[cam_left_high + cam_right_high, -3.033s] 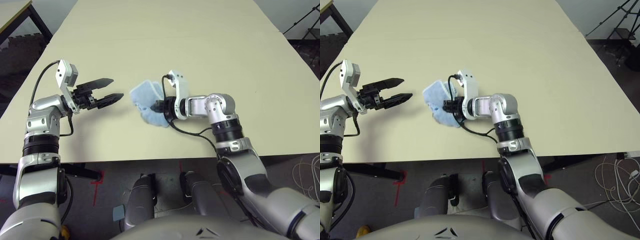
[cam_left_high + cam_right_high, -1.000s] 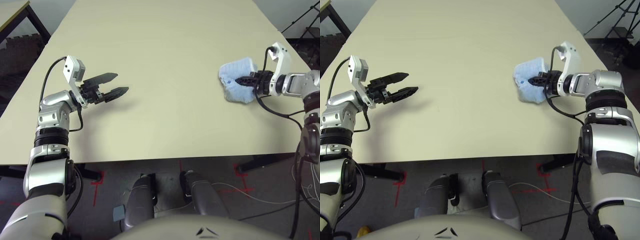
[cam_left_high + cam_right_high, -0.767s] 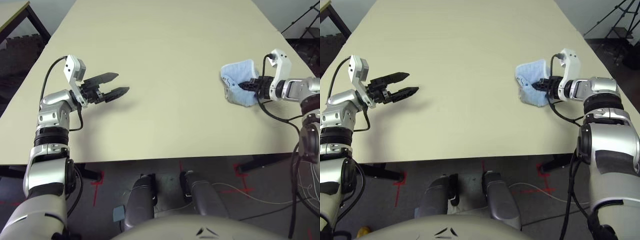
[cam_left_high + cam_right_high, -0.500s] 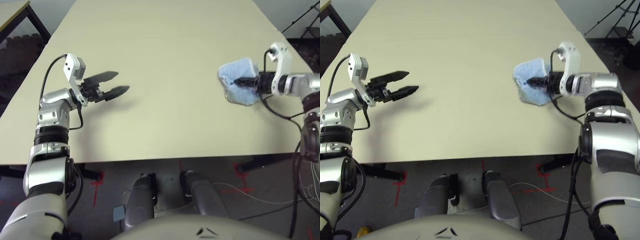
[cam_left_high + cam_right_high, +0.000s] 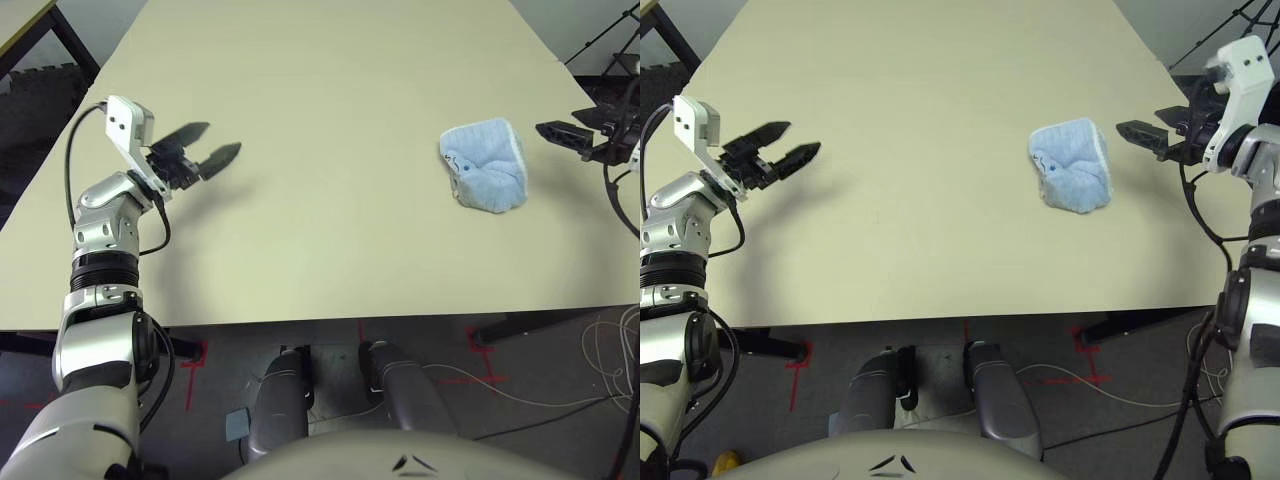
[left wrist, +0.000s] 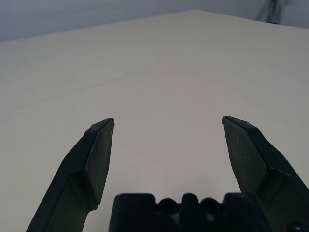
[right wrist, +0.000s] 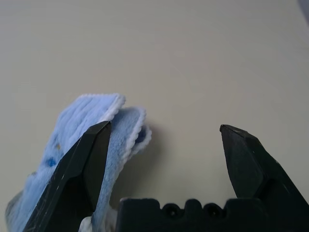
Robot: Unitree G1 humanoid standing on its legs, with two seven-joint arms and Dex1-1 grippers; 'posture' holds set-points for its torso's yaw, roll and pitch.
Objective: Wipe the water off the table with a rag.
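The light blue rag (image 5: 485,165) lies in a lumpy bundle on the right side of the pale beige table (image 5: 330,60), with nothing holding it. My right gripper (image 5: 1138,122) hovers open just to the right of it, apart from the cloth, near the table's right edge. In the right wrist view the rag (image 7: 72,121) shows past one finger of that gripper (image 7: 164,125). My left gripper (image 5: 222,138) is open and empty over the table's left side, with bare tabletop between its fingertips (image 6: 167,120). The water is out of view.
The table's right edge (image 5: 1185,105) runs close under my right gripper. A tripod (image 5: 1240,20) stands on the dark floor at the back right. Another table's corner (image 5: 25,20) shows at the back left. Cables (image 5: 610,340) lie on the floor.
My right gripper has opened, let go of the rag and drawn back to the right. The rag stays where it was set down. My left gripper has lifted a little and swung left.
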